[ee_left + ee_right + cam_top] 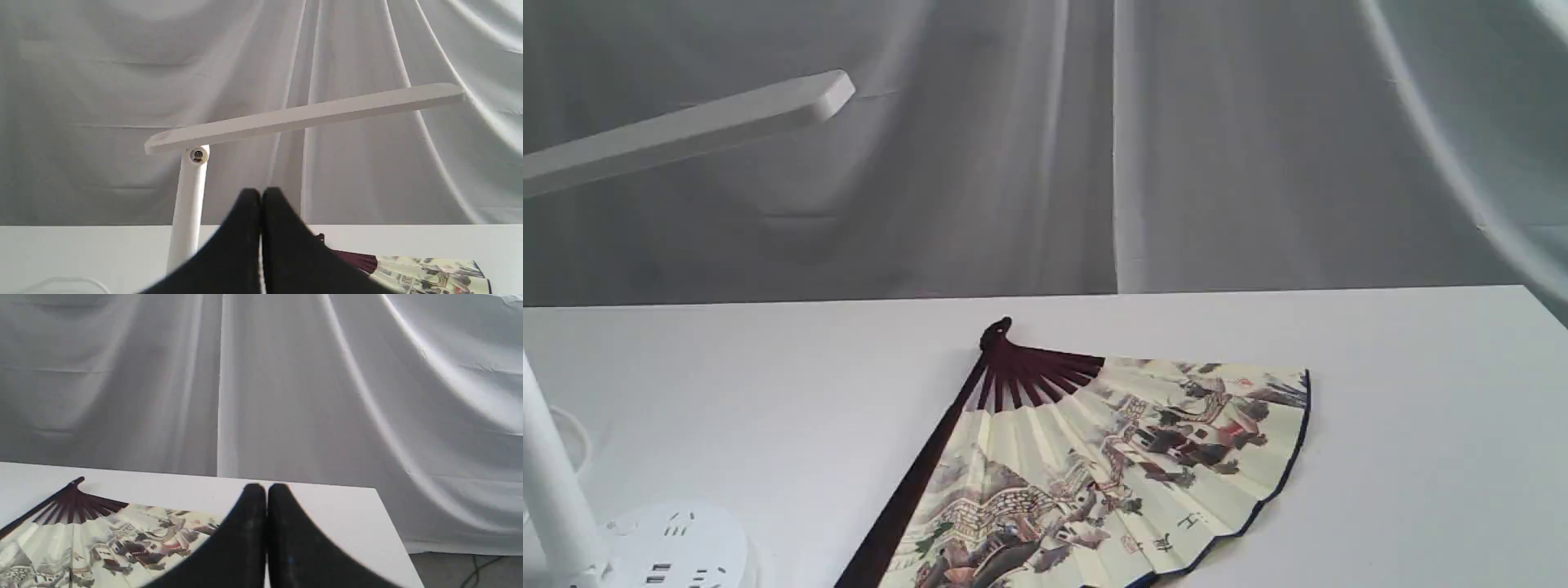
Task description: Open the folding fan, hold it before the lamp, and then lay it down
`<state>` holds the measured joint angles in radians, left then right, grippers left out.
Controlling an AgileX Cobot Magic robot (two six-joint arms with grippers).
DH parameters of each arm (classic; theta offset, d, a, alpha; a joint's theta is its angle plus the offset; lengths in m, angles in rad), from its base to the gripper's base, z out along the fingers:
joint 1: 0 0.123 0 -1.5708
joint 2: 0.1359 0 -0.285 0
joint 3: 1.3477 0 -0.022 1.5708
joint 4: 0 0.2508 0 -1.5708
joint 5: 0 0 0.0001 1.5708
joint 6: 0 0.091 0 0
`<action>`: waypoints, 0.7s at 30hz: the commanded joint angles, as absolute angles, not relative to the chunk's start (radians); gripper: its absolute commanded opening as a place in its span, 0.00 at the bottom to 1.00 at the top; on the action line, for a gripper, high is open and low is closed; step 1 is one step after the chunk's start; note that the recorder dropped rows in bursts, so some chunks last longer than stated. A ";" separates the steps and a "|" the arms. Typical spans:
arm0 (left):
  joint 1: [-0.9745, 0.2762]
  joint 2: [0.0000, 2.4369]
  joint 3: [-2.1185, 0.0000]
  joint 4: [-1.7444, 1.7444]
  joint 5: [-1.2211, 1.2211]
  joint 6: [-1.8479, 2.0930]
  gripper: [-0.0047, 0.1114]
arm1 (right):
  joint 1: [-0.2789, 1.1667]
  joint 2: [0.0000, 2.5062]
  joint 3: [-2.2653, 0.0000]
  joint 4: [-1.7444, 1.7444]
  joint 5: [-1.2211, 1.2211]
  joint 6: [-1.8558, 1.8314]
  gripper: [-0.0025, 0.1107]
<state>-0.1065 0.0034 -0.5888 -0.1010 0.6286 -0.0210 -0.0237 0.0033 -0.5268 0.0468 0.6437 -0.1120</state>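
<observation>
Paper folding fan [1111, 465] with dark red ribs lies open on our white table [1421, 408], long side pointing to 7 o'clock, between our black left gripper [260, 194] and black right gripper [266, 489], both pinched closed, holding nothing.

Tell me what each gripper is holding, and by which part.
Nothing is held. The left gripper and right gripper are shut empty; the folding fan lies spread on the table.

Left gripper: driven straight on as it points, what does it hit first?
Likely the white backdrop cloth. The shut left gripper aims beside the lamp pole and below the lamp head, seemingly clear of both, though depth is unclear.
</observation>
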 commanded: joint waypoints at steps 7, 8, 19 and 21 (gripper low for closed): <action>-0.110 0.000 -0.477 -0.124 0.464 0.000 0.04 | -0.020 0.000 -0.512 0.123 0.563 -0.122 0.02; -0.110 0.000 -0.448 -0.124 0.445 0.000 0.04 | -0.020 0.000 -0.502 0.123 0.554 -0.122 0.02; -0.110 0.000 -0.149 -0.124 0.182 0.000 0.04 | -0.020 0.000 -0.190 0.133 0.327 -0.100 0.02; -0.110 0.000 -0.079 -0.124 0.088 0.000 0.04 | -0.020 0.000 -0.139 0.143 0.288 -0.100 0.02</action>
